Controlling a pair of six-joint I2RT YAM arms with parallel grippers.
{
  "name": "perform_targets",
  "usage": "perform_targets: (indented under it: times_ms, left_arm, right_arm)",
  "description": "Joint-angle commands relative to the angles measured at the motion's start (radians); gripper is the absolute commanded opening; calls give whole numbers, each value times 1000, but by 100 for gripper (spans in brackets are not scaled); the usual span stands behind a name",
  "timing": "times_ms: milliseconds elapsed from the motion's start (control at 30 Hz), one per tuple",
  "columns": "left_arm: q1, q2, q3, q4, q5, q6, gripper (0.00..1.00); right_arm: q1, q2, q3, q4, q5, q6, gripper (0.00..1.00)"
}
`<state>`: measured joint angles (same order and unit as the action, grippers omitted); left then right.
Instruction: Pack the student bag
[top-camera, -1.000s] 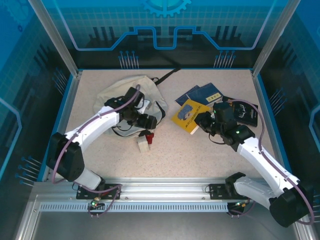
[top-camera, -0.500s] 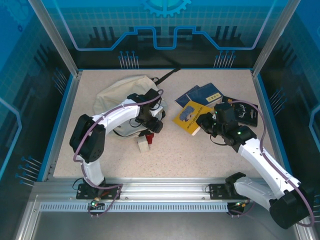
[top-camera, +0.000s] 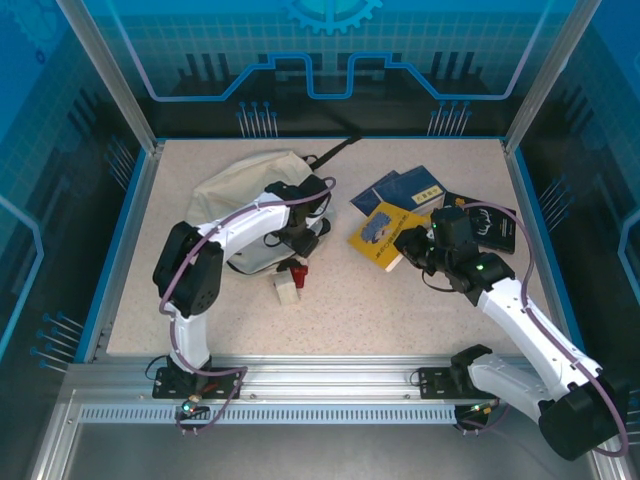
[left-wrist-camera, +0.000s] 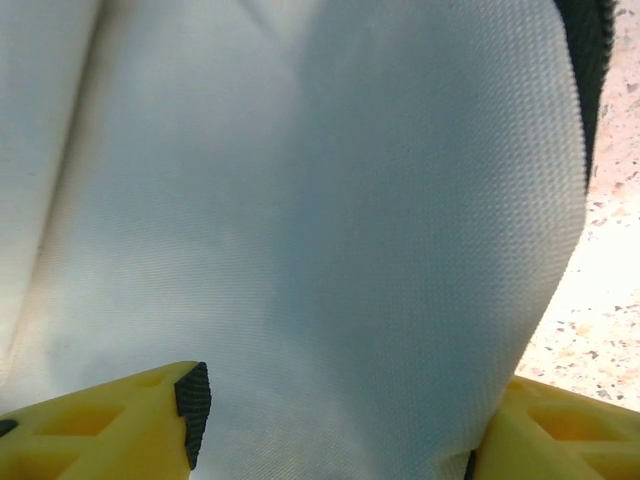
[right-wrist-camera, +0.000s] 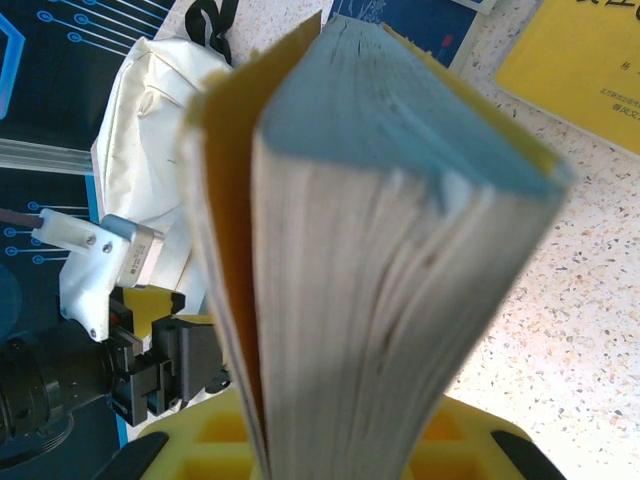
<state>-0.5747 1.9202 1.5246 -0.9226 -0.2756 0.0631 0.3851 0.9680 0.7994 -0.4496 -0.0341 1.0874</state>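
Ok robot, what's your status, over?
Left jaws straddling student bag fabric, grip unclear. Right jaws shut on yellow book. Small red-and-white block beside bag.

one bag (top-camera: 240, 175), yellow book (top-camera: 378, 228); two blue books (top-camera: 425, 182)

Student bag (top-camera: 238, 182): soft cream fabric backpack w/ black straps (top-camera: 335, 150). It lies slumped and flattened on the desk (top-camera: 400, 310), back-left area, and one strap trails toward the rear edge. Up close the cloth (left-wrist-camera: 300, 200) is a fine weave, bulging in smooth folds (black trim at one edge). Can't tell if the opening is zipped.
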Motion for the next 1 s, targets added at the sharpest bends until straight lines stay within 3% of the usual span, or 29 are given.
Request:
perform_targets:
  times_ms: [0, 400, 533, 733, 967]
  left_arm:
    - [-7, -70, 35, -33, -41, 32, 66]
    - [-5, -67, 3, -9, -112, 20, 47]
    - [-4, -90, -70, 67, -116, 16, 53]
    - [-4, -73, -125, 112, -9, -1, 56]
    - [-5, -98, -142, 162, -42, -22, 32]
  right_arm:
    - [-12, -20, -2, 62, -12, 6, 13]
    - [-12, -11, -12, 77, -27, 18, 13]
    - [-11, -8, -22, 89, -32, 26, 13]
    - [-9, 2, -22, 96, -38, 26, 13]
    - [-8, 1, -21, 95, -36, 28, 13]
